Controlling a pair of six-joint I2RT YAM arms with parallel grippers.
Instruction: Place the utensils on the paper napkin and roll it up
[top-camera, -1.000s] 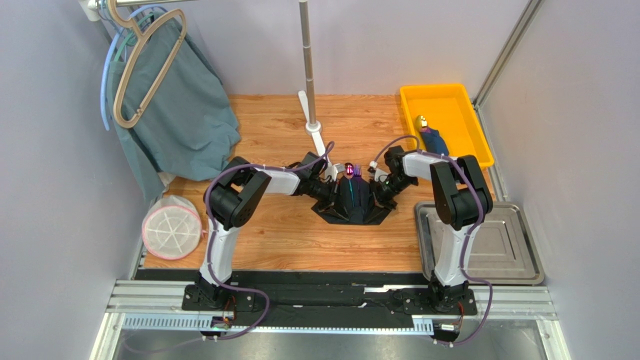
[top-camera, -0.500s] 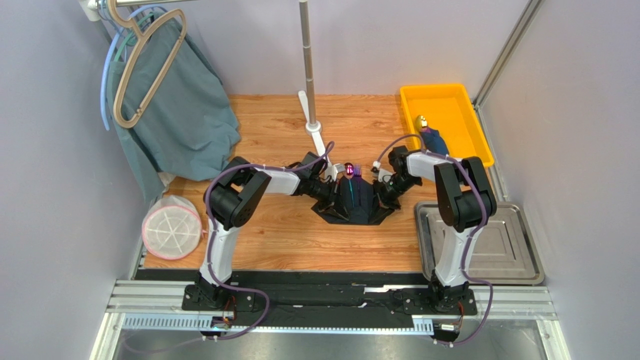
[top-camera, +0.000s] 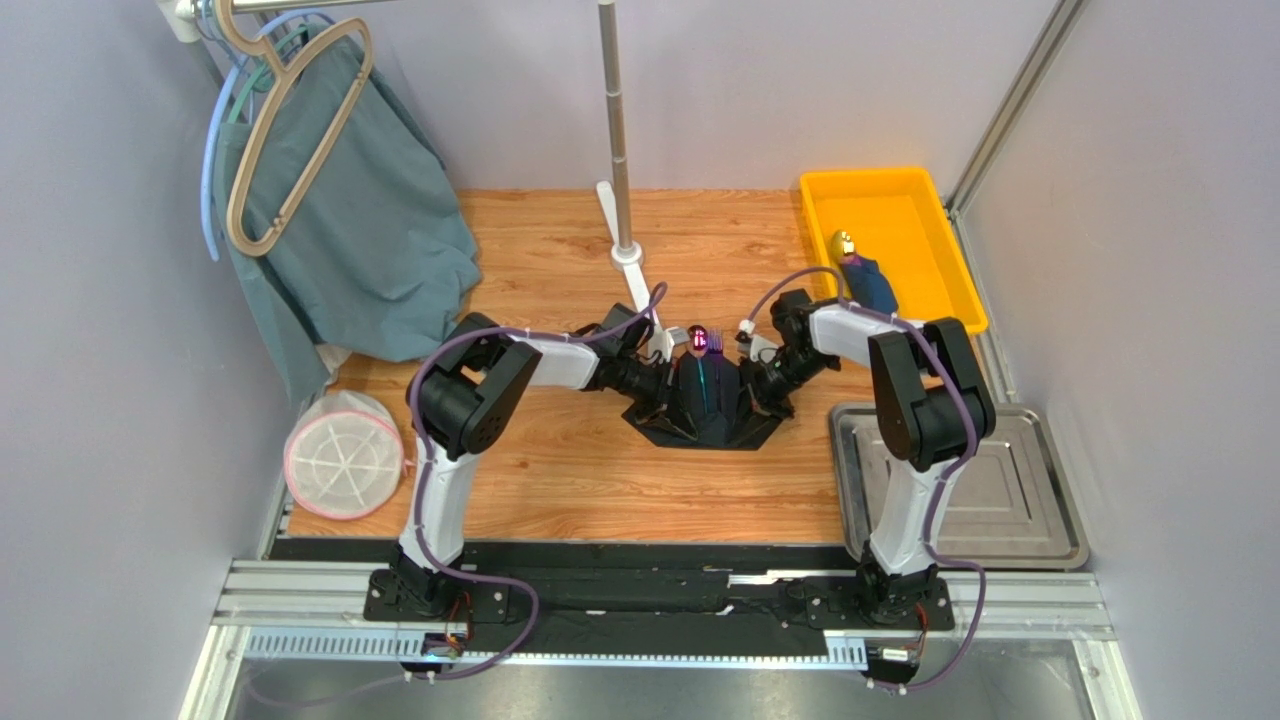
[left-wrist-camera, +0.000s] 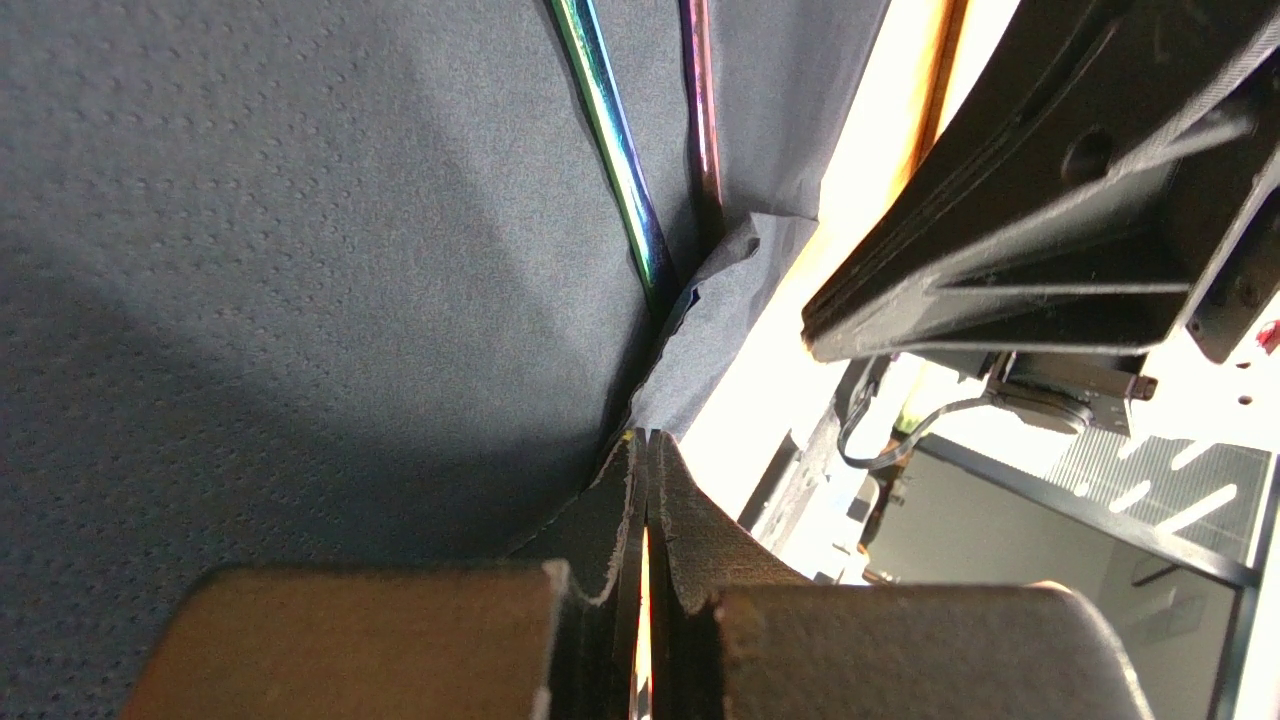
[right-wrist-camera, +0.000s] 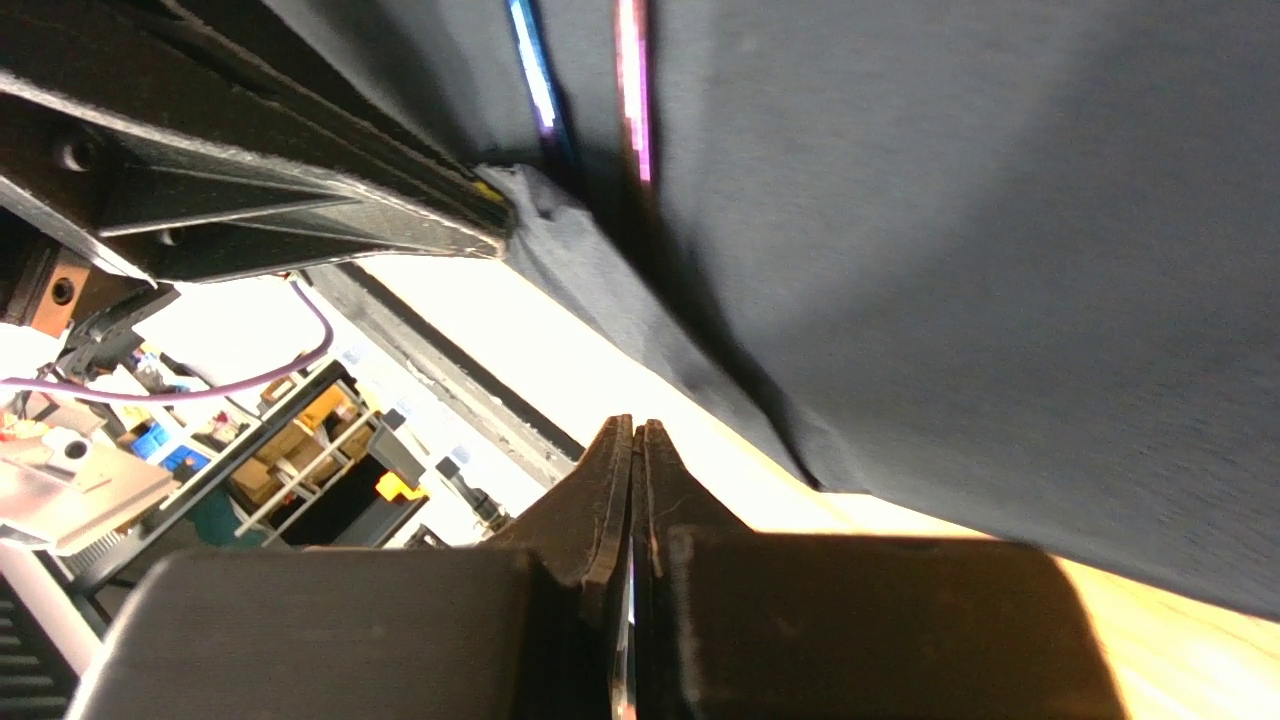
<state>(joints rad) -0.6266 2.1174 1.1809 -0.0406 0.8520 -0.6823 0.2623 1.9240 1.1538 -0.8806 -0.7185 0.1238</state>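
Top view: the napkin (top-camera: 706, 413) sat mid-tabletop (top-camera: 571, 480), mostly flat under the utensils (top-camera: 702, 339), whose shiny purple ends poked out at its far edge. Their long axis ran near-to-far, straight away from the arm bases. Left pincer (top-camera: 657, 384) was against the napkin's left flank and right pincer (top-camera: 756, 387) against its right flank. Both were about equally close, so neither arm was favoured. The yellow bin (top-camera: 819, 210) and steel tray (top-camera: 1037, 518) were off to the right, well apart from the work.

Left wrist: left pincer (left-wrist-camera: 646, 450) was clenched, fingers pressed together. The napkin (left-wrist-camera: 301, 270) filled the frame ahead and to the left. A folded flap of it met the fingertips, but I couldn't tell whether any paper was nipped. Two utensil handles (left-wrist-camera: 609, 135) ran straight away from the tips, lying in the napkin's crease. The other arm sat just beyond the flap.

Right wrist: right pincer (right-wrist-camera: 631, 438) was clenched too, with nothing visible between the fingers. The napkin (right-wrist-camera: 932, 255) lay ahead and to the right, with a strip of bare tabletop (right-wrist-camera: 706, 435) between the tips and its edge. The handles (right-wrist-camera: 631, 75) showed at the top.

My read: the roll has to turn around that near-far axis, so the coming move is sideways across it, one flank tucked over while the other holds.
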